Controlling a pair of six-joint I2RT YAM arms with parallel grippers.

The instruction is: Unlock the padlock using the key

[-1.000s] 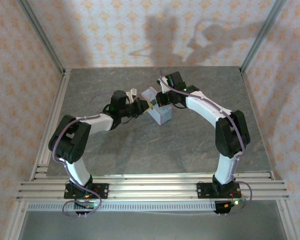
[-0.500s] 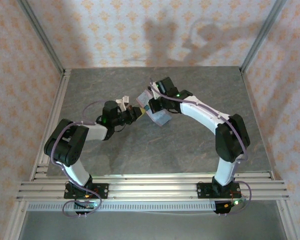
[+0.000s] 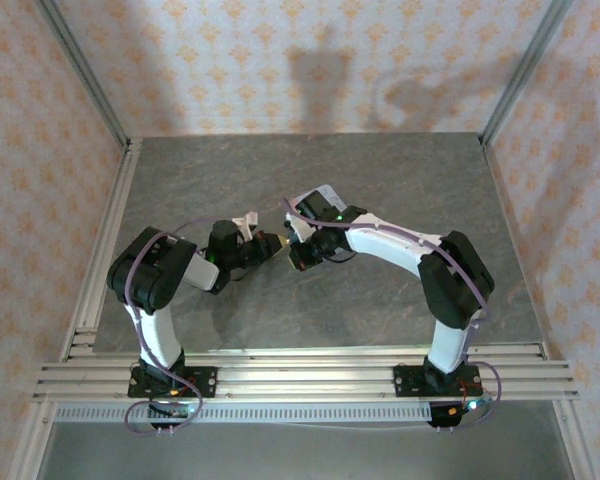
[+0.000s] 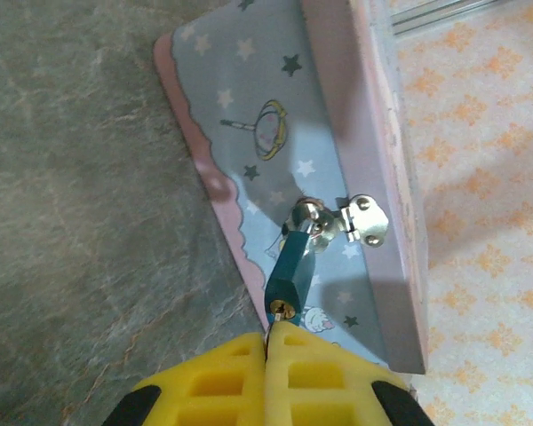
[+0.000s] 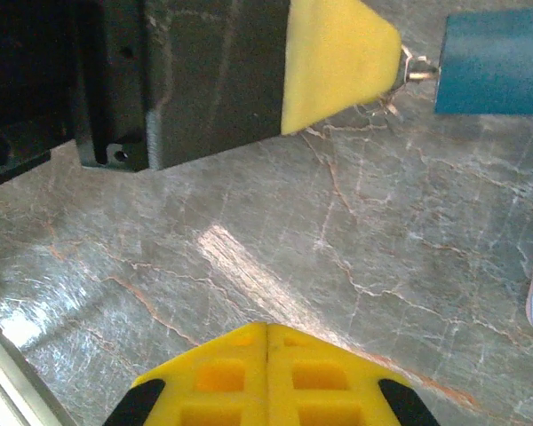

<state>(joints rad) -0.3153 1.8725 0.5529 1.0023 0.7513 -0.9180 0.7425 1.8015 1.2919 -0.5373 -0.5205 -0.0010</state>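
Fingers (image 4: 218,377) of my left gripper (image 4: 267,337) clench the key (image 5: 417,69), a thin pale sliver pinched in the seam between the two yellow pads, its tip entering the bottom end of the padlock (image 4: 290,266). The small blue body stands just beyond my fingertips, in line with them. Its shackle (image 4: 306,216) passes through the bright metal hasp (image 4: 366,222) on the pale-blue tin (image 4: 249,106), whose face carries stars and a cartoon print with a pink scalloped border. The tin lies tilted across the left wrist view, over the grey marbled table (image 4: 80,204)

Fingers (image 5: 215,377) of my right gripper (image 5: 266,330) are pressed flat together with nothing visible between them. They hang above the bare stone, pointing toward my other arm. From this side the left pad shows as a yellow wedge, the key's metal tip bridging the short gap to the padlock's blue end, and an edge of the tin is at the far right

From above, my two arms bend inward and their tips come close together near the middle of the table; the padlock and key are too small to make out there
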